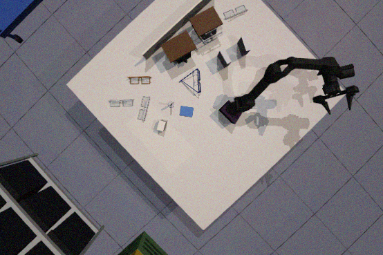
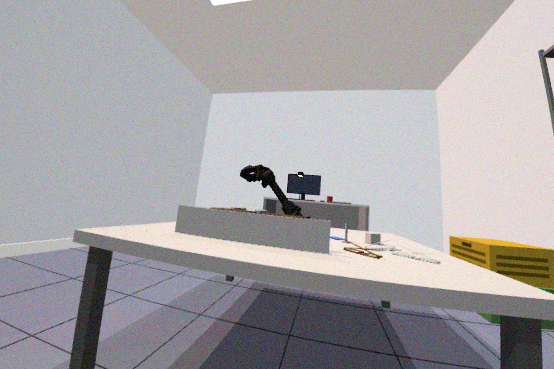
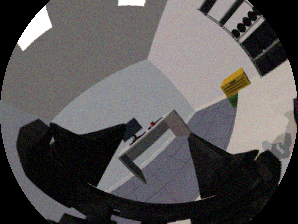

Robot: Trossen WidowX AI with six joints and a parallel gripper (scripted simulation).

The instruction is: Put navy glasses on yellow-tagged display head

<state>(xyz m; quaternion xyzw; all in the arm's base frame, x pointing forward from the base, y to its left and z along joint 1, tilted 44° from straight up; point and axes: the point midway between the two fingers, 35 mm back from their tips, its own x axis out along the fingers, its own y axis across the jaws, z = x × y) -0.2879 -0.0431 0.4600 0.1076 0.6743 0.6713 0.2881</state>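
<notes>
Lying on the table (image 1: 204,189) (image 2: 400,278) in the top view, the navy glasses (image 1: 199,82) are well left of the gripper (image 1: 339,111) (image 3: 157,131). Exterior: the arm (image 2: 278,194) rises beyond a grey panel (image 2: 250,230). Wrist: the gripper's fingers are spread.

A long upright panel (image 1: 180,23) (image 2: 250,231) blocks access behind the two brown-topped heads (image 1: 178,46) (image 1: 206,21), which stand close together with only a tight gap between. In front of the right-hand one in the top view, two dark uprights (image 1: 222,60) (image 1: 243,47) obstruct a low approach. A narrow lane runs between the nearer upright and the navy glasses (image 1: 199,83). The gripper (image 1: 339,110) (image 3: 157,132) has open air between its spread fingers.
</notes>
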